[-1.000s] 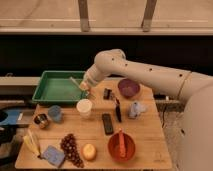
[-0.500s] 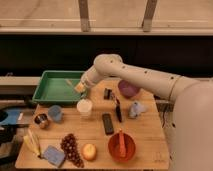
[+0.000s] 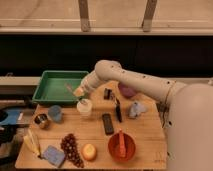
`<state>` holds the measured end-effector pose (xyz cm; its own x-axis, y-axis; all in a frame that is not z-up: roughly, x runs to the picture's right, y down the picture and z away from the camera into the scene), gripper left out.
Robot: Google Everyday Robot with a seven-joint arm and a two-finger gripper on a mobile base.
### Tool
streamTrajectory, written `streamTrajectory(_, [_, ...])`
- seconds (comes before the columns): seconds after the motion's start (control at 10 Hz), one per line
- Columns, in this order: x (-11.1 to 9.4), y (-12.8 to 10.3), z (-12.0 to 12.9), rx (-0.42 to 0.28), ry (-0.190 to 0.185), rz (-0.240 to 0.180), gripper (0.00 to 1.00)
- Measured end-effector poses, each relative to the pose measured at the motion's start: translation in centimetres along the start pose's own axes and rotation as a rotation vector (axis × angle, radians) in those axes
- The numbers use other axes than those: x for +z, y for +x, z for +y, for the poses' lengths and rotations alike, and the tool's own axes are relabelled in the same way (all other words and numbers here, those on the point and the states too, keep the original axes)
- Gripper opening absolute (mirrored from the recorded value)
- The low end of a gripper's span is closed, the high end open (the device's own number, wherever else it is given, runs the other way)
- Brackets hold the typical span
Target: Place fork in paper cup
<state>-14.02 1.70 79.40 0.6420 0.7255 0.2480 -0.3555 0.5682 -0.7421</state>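
The white arm reaches in from the three o'clock side, and its gripper (image 3: 80,93) hangs just above the paper cup (image 3: 84,107), clear of its rim, with the fork (image 3: 70,88) slanting up out of it toward ten o'clock over the green tray (image 3: 47,92). At nine o'clock from that cup stand a small blue cup (image 3: 55,113) and a metallic tin (image 3: 41,120). Down at six o'clock lie a grape bunch (image 3: 71,148) and, at half past four, a red bowl (image 3: 122,146) with an orange utensil (image 3: 121,140) in it, and a black-handled knife (image 3: 118,110) lies at three o'clock.
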Motion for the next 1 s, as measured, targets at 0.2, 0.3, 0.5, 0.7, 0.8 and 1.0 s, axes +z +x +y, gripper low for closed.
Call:
streamTrajectory(0.2, [0.8,0.4,0.1,0.008,-0.018,-0.012,0.00])
streamTrajectory(0.3, [1.0,0.6,0.1,0.015,-0.022,-0.018,0.00])
streamTrajectory(0.5, [1.7,2.0,-0.1,0.043,-0.030,-0.027,0.00])
streamTrajectory(0.7, [2.0,3.0,-0.1,0.068,-0.033,-0.029,0.00])
streamTrajectory(0.8, [2.0,3.5,-0.1,0.079,-0.032,-0.030,0.00])
streamTrajectory(1.0, [1.9,4.6,-0.1,0.105,-0.027,-0.031,0.02])
